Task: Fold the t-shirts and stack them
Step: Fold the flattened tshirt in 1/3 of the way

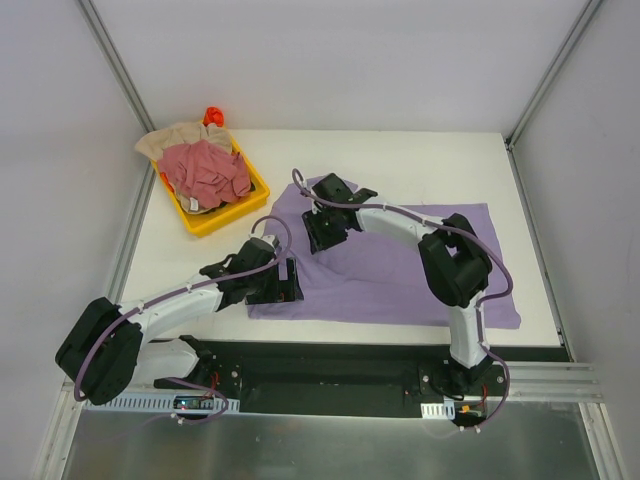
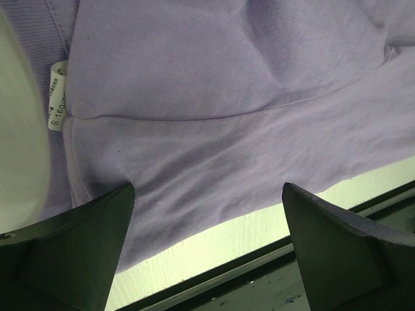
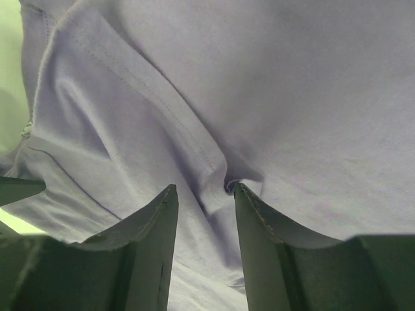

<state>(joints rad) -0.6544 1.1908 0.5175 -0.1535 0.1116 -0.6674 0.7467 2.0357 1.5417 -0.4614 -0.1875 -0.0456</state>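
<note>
The purple shirt [image 1: 400,270] is lying spread on the tabletop [image 1: 420,160]. The pink shirt [image 1: 205,170] and beige shirt [image 1: 170,138] are sitting crumpled in the tray [image 1: 225,217], far left. The left fingers [image 2: 84,246] are spreading wide over the purple shirt's near left edge. The right fingers [image 3: 155,233] are standing slightly apart astride a crease.

Plain lavender shirt [image 1: 380,280] with a white label [image 2: 57,97] printed dark; dusty pink-red shirt [image 1: 205,172]; beige shirt [image 1: 168,138]; yellow tray [image 1: 228,213]; white table [image 1: 400,160]; a small object [image 1: 213,115], blurred, looks orange-red.
</note>
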